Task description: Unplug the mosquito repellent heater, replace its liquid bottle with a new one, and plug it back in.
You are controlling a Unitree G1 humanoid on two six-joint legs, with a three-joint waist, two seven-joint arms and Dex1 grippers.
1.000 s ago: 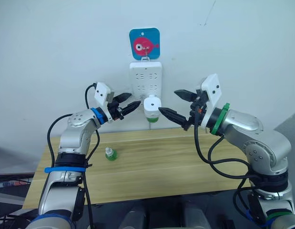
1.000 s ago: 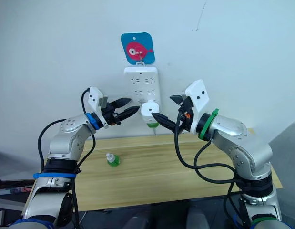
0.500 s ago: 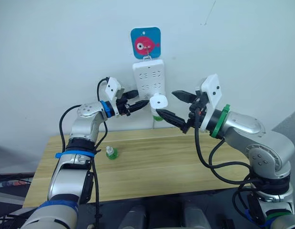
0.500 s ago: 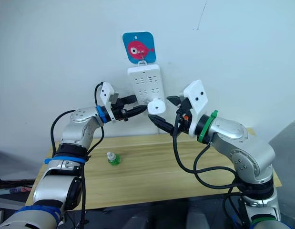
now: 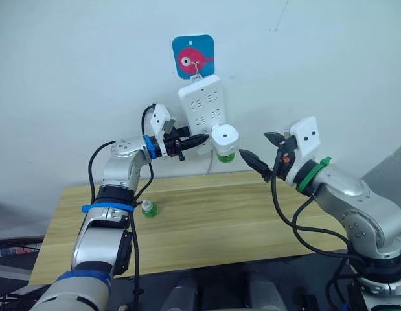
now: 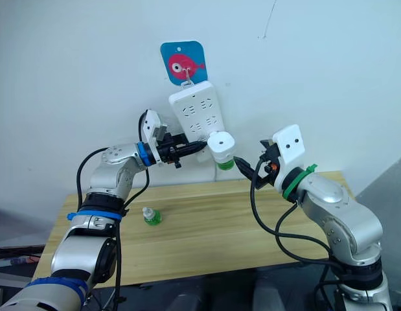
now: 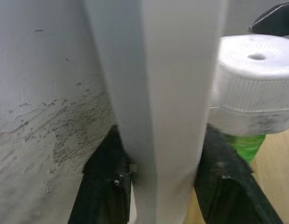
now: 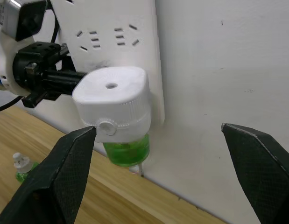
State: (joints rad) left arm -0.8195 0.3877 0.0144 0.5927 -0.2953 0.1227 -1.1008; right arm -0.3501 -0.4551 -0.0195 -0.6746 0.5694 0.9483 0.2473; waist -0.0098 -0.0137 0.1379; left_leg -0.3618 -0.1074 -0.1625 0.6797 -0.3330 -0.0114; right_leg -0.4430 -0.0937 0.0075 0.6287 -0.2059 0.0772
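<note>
The white mosquito repellent heater [image 5: 225,136] is plugged into the low end of a tilted white power strip [image 5: 201,103] on the wall. Its green liquid bottle [image 5: 225,156] hangs beneath it. My left gripper [image 5: 197,138] is shut on the strip's lower edge just left of the heater; in the left wrist view the strip [image 7: 153,93] stands between the black fingers [image 7: 104,186]. To the right of the heater, and apart from it, my right gripper [image 5: 261,149] is open wide. A second small green bottle [image 5: 148,208] stands on the wooden table [image 5: 206,223].
The strip hangs from a blue hook plate with a pink fish [image 5: 193,57]. The wall lies right behind both grippers. A cable [image 5: 210,165] drops from the strip behind the table.
My left gripper has moved right and closed on the strip's lower edge, and the strip has swung to a tilt. My right gripper has drawn back to the right, away from the heater.
</note>
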